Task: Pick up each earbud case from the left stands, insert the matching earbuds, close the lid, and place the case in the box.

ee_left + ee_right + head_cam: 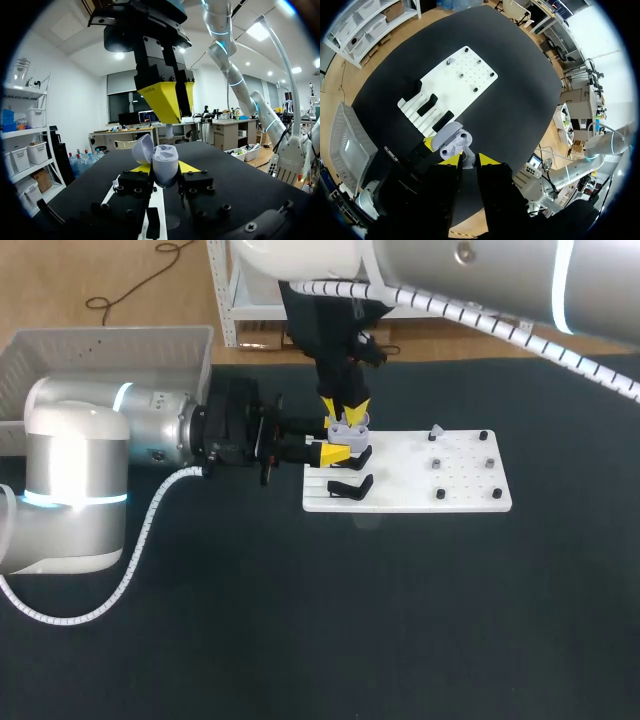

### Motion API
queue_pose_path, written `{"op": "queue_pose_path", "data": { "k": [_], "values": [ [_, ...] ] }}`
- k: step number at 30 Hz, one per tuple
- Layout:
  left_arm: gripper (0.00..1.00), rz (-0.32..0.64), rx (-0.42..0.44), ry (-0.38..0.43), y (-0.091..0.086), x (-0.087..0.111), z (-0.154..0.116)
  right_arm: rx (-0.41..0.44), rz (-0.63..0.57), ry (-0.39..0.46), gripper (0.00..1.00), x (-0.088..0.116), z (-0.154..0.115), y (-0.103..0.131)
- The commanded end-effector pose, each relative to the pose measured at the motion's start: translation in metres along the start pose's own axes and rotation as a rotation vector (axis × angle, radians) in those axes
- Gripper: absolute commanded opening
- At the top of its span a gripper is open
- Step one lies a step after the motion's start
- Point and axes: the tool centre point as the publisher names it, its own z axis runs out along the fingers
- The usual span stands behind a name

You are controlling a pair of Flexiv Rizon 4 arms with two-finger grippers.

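open grey earbud case clamped between left gripper fingers, lid tipped back, held over left end of white board, right gripper directly above case, pinching white earbud, black stands below, box well apart at table's left

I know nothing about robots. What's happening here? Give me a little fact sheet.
case: lavender earbud case, lid open, held over the white board's left edge
left jaws: shut on the case from both sides
right jaws: pointing down above the case, pinching an earbud
box: white basket at the table's far left
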Motion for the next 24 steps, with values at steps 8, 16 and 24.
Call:
{"op": "queue_pose_path", "data": {
  "k": [8,16,24],
  "values": [
    [0.00,0.002,-0.006,0.000,-0.0014,0.0002,0.0003,-0.003,-0.003,0.012,0.00,-0.0048,0.0079,-0.0005],
    [0.00,0.002,-0.006,0.000,-0.0014,0.0002,0.0003,-0.003,0.000,0.018,0.00,-0.0072,0.0103,-0.0003],
    [0.00,0.002,-0.006,0.000,-0.0014,0.0002,0.0003,0.002,0.001,0.023,0.00,-0.0094,0.0134,0.0022]
  ]
}}
